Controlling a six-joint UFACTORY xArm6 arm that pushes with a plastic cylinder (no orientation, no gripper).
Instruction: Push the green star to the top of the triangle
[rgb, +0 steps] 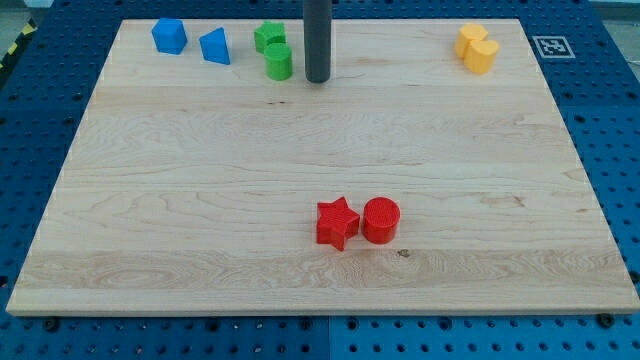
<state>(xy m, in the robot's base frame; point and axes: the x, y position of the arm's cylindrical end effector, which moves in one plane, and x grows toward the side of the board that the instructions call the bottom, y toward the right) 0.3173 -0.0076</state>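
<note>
The green star (267, 37) lies near the view's top, left of centre, touching a green cylinder (279, 62) just below it. The blue triangle (215, 46) lies a short way to the star's left, apart from it. My tip (317, 80) rests on the board just right of the green cylinder and below-right of the star, with a small gap to the cylinder.
A blue block (169, 36) lies left of the triangle. Two yellow blocks (477, 48) sit at the top right. A red star (337, 222) and a red cylinder (381, 220) lie together low in the middle. The wooden board (120, 200) rests on a blue pegboard.
</note>
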